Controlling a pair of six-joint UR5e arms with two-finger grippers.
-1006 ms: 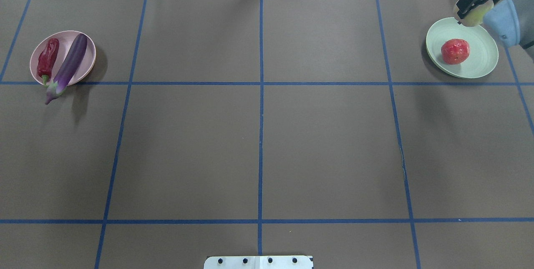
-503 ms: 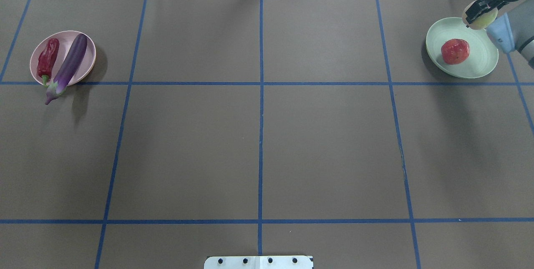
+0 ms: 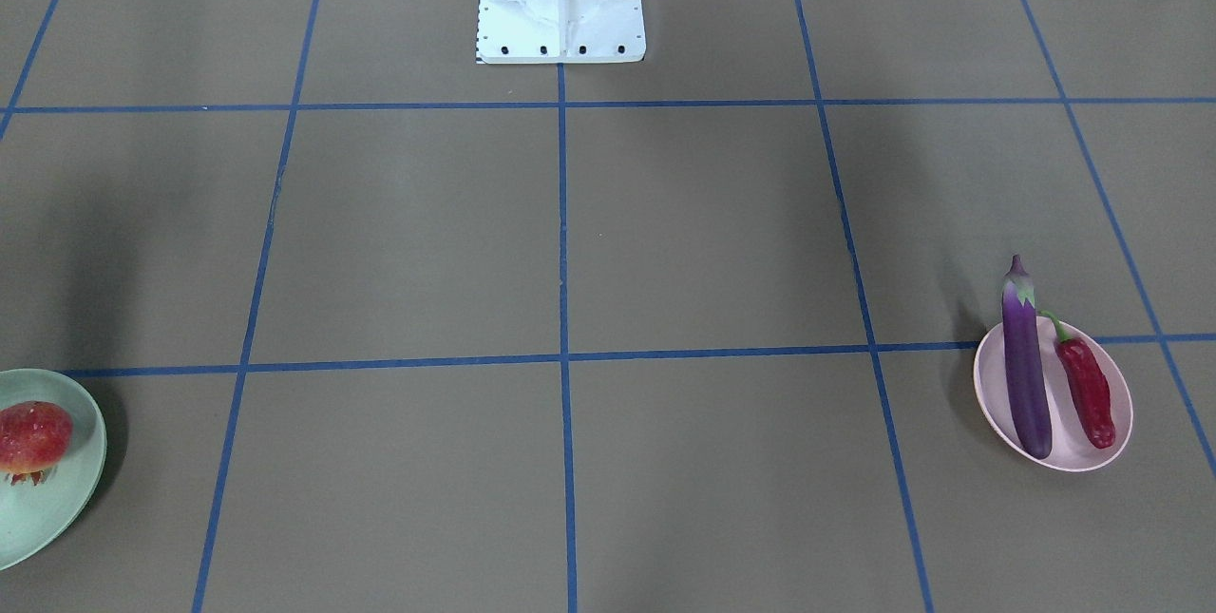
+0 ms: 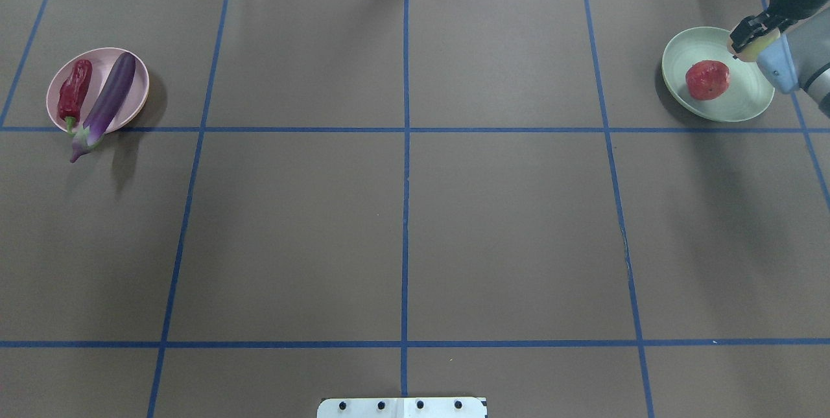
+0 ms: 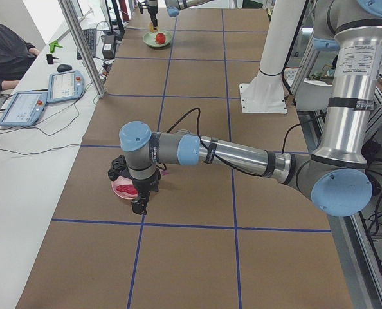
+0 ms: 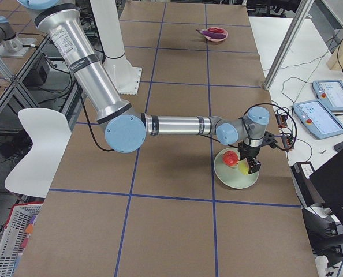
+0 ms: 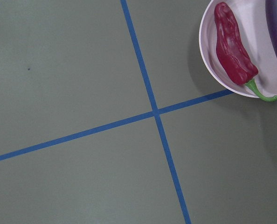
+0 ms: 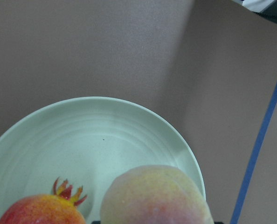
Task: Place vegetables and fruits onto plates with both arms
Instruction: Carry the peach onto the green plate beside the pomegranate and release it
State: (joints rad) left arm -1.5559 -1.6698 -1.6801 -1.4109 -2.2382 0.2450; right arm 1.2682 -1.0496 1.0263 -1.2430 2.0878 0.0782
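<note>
Right gripper: jaws are clamping the peach and holding it over the mint green plate, close beside the pomegranate lying there. Plate contact cannot be told.

Left gripper: hovering high by the pink plate; jaw state cannot be told from the side view.

The pink plate is carrying the eggplant, with its cap overhanging the rim, and the chili pepper.

Judgement: three of four items are sitting placed. Lowering and releasing the peach is remaining.
</note>
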